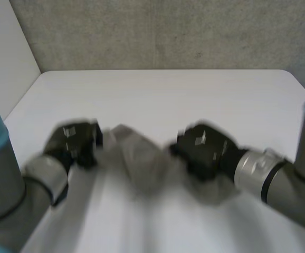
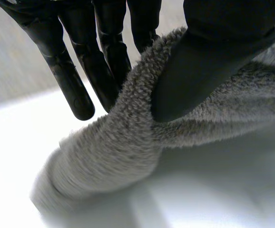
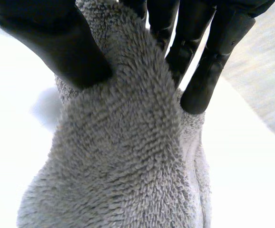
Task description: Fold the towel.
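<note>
The fluffy grey terry towel (image 1: 140, 159) hangs bunched in the air over the white table (image 1: 168, 95), left hand (image 1: 72, 143) pinching its left end, right hand (image 1: 204, 150) its right.

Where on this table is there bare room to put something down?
The far half of the table, up to the wall, is bare. The near middle is crowded: the left hand and right hand both pinch the bunched towel there.
</note>
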Tool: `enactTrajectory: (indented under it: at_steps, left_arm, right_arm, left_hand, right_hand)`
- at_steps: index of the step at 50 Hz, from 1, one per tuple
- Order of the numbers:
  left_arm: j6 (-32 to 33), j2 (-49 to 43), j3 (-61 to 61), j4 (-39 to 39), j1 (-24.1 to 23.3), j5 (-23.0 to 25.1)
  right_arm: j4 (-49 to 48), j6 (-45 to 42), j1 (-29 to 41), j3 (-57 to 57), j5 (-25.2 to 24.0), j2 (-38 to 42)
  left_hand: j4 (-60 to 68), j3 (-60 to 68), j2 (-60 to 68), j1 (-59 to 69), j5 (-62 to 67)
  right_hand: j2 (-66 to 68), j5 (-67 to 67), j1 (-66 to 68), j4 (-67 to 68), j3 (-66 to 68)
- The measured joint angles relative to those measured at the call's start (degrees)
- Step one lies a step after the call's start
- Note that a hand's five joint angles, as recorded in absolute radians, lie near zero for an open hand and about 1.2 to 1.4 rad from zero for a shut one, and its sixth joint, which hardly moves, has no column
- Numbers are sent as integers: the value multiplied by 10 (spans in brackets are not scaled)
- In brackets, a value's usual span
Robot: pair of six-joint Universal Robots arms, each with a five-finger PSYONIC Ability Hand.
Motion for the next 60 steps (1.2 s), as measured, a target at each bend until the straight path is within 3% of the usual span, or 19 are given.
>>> enactTrajectory:
  at_steps: [2,5,7,12,19,23,28,35,42,50,60]
  left_arm:
    - [4,1,-35,-17,-5,10]
    - [13,0,-63,-50,-10,20]
    - [19,1,-64,-69,-12,23]
    - [37,19,-26,-102,-11,31]
    - [44,22,76,-85,-4,37]
    - [55,-15,133,-77,-3,38]
    - [106,-84,184,-86,-3,39]
    - [253,-189,240,-103,0,50]
    - [376,-262,268,-105,25,111]
    - [421,-292,277,-104,39,169]
    - [427,-315,282,-100,38,174]
  right_arm:
    - [63,-51,8,0,-1,23]
    - [134,-101,12,-15,-4,48]
    - [145,-106,10,-25,-5,54]
    - [78,-26,-20,-47,-5,32]
    - [-45,135,-82,-36,-6,-23]
    - [-70,165,-102,-22,-7,-29]
    - [-70,127,-108,-5,-4,-14]
    - [-53,21,-106,6,2,22]
    - [-42,-14,-105,22,1,34]
    - [-46,-10,-105,38,-2,37]
    - [-49,-8,-106,47,-3,42]
  left_hand:
    - [-114,-113,-115,-115,-113]
    - [-389,-388,-404,-404,-414]
    - [-466,-471,-471,-470,-473]
    - [-530,-531,-531,-526,-526]
    - [-530,-530,-531,-527,-529]
    - [-518,-517,-517,-521,-527]
    - [-513,-512,-512,-516,-527]
    - [-481,-481,-481,-482,-491]
    - [-397,-397,-394,-394,-407]
    - [-305,-305,-305,-305,-316]
    - [-308,-308,-308,-308,-320]
  right_hand:
    - [-191,-189,-179,-187,-187]
    - [-486,-494,-468,-476,-478]
    - [-561,-571,-541,-557,-560]
    - [-572,-574,-562,-567,-576]
    - [-572,-574,-564,-567,-576]
    - [-572,-575,-564,-567,-576]
    - [-572,-574,-564,-567,-576]
    - [-572,-575,-564,-567,-576]
    - [-572,-575,-564,-567,-576]
    - [-572,-575,-564,-567,-576]
    - [-572,-575,-564,-567,-576]
